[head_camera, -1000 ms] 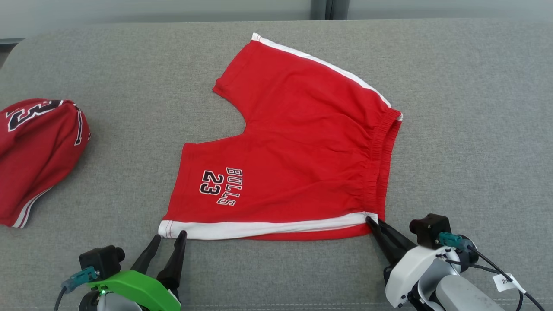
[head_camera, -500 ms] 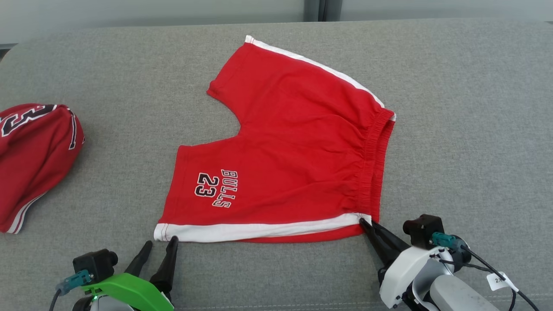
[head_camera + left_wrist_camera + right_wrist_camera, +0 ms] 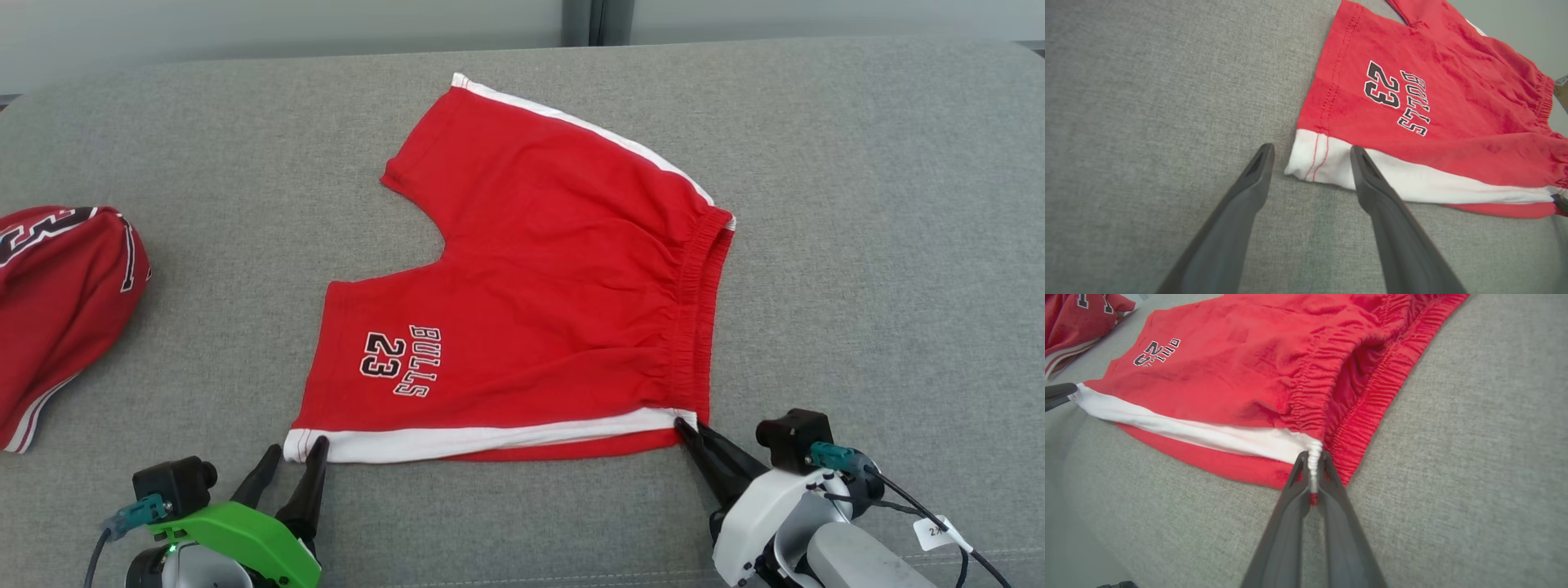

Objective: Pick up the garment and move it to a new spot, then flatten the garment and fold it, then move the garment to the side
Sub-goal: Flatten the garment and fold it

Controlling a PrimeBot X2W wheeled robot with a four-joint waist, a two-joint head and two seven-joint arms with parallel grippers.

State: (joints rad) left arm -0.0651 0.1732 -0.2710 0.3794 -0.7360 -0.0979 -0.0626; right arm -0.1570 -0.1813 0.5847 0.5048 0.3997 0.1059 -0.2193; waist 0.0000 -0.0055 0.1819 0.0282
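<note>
- Far left, a second red garment (image 3: 57, 310) lay bunched near the edge of the bench (image 3: 882, 245). It sat well apart from the action and, by my read, played no part in this step.
- Next over, the left fingers (image 3: 295, 446) stood spread wide with nothing in them. The left wrist view had the white hem corner (image 3: 1314, 159) of the shorts (image 3: 539, 286) sitting right in the gap. That looked lined up for a pinch not yet made. Whether either finger touched the cloth, I could not tell.
- Centre stage, the shorts lay spread flat on the bench with the "BULLS 23" print (image 3: 400, 363) facing up. The leg openings pointed left, the waistband (image 3: 702, 310) sat to the right, and the white side stripe (image 3: 490, 437) ran along the near edge.
- Both arms were working that near edge, likely because holding two corners on one side lets the cloth lift and fold over evenly.
- On the right, the right fingers (image 3: 687, 425) were clamped tight on the near end of the waistband, where stripe met elastic. The right wrist view showed bunched cloth pinched between them.
- My call was that moving and flattening looked done, and the fold was waiting on the left pinch. The risk was the thin hem corner slipping out as those fingers closed.
</note>
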